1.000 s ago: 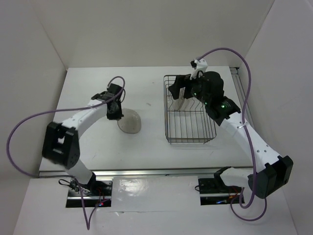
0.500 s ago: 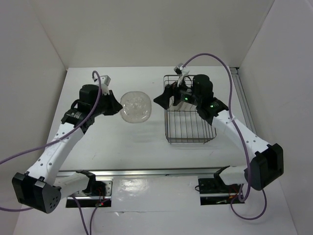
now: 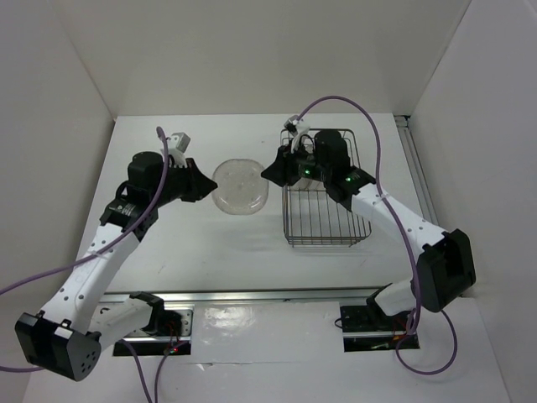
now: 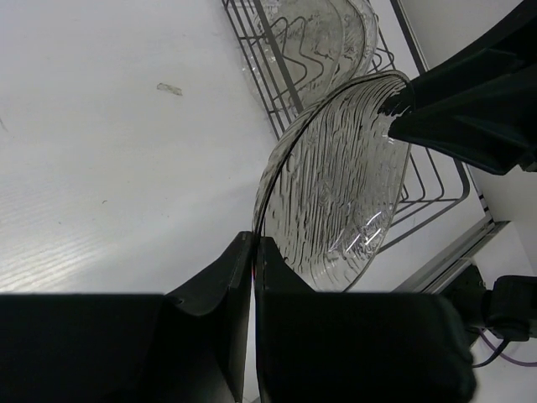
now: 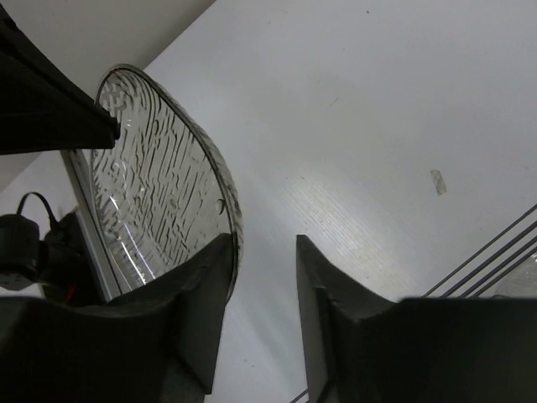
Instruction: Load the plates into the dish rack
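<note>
A clear ribbed plate (image 3: 241, 186) hangs in the air between the two arms, left of the dish rack (image 3: 327, 241). My left gripper (image 3: 210, 186) is shut on its left rim, the fingertips pinching the edge (image 4: 253, 239). My right gripper (image 3: 267, 174) is at the plate's right rim. Its jaws stand apart astride that rim (image 5: 264, 243): the plate (image 5: 159, 193) touches one finger, the other is clear of it. In the left wrist view, other clear plates (image 4: 315, 29) stand upright in the rack (image 4: 277, 92) behind the held plate (image 4: 344, 168).
A small scrap (image 4: 169, 88) lies on the white table, far side of the held plate. White walls close in the table on three sides. A metal rail (image 3: 413, 159) runs along the table's right edge past the rack.
My left arm lifted the plate off the table and carried it right, toward the rack. My right arm swung left from the rack to the plate's rim and its jaws narrowed.
</note>
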Tool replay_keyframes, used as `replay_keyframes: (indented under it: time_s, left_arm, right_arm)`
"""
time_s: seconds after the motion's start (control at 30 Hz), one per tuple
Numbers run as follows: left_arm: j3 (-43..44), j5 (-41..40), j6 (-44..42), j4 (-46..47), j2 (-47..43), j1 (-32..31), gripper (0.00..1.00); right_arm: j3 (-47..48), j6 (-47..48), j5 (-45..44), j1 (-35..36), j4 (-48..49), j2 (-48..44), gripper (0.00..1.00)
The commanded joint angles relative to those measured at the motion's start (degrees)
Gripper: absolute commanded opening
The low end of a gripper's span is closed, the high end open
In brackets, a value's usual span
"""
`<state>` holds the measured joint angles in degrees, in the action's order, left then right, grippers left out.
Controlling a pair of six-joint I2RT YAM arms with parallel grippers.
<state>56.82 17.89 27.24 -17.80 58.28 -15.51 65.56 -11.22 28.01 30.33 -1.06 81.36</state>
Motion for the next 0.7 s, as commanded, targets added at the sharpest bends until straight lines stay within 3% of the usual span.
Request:
replay_keyframes:
  time_s: [0.0,0.07,0.1,0.2,0.23,0.27,0.43,0.53,0.63,0.67]
  left_arm:
    - [-0.6,3.6,1.0,5.5,-1.1,0.3,0.0]
    - [-0.7,4.4,1.1,5.5,-0.4,0.3,0.0]
    - [-0.1,4.4,1.1,5.5,-0.4,0.3,0.0]
    - [-0.1,5.0,1.1,5.5,0.3,0.3,0.0]
    - [-0.1,5.0,1.1,5.5,0.3,0.3,0.0]
    - [-0.1,5.0,1.1,6.0,0.3,0.3,0.0]
    - [-0.1,5.0,1.6,6.0,1.3,0.8,0.0]
    - [0.4,5.5,2.2,6.0,1.3,1.4,0.07]
    - [0.4,6.0,2.7,6.0,1.3,2.7,0.44]
    - [0.4,5.3,3.2,6.0,1.3,2.7,0.94]
  right_arm:
    - [2.5,0.1,-1.2,0.6,0.7,0.0,0.34]
    - [2.5,-0.4,-1.7,0.6,0.7,0.0,0.18]
    - [2.5,-0.4,-1.7,0.6,0.7,0.0,0.14]
    - [2.5,-1.1,-1.1,0.6,0.7,0.0,0.14]
    - [2.5,-1.1,-0.2,0.6,1.2,0.0,0.04]
    - [2.5,-1.7,-0.1,0.6,1.2,0.0,0.0]
    - [2.5,-4.1,-1.1,1.1,2.5,0.0,0.0]
    - [2.5,-6.2,-3.3,1.1,3.5,-0.6,0.0]
    - [2.5,-7.0,-7.1,1.1,4.0,-1.7,0.0]
    - [2.5,-7.0,-10.9,1.1,4.0,-1.7,0.0]
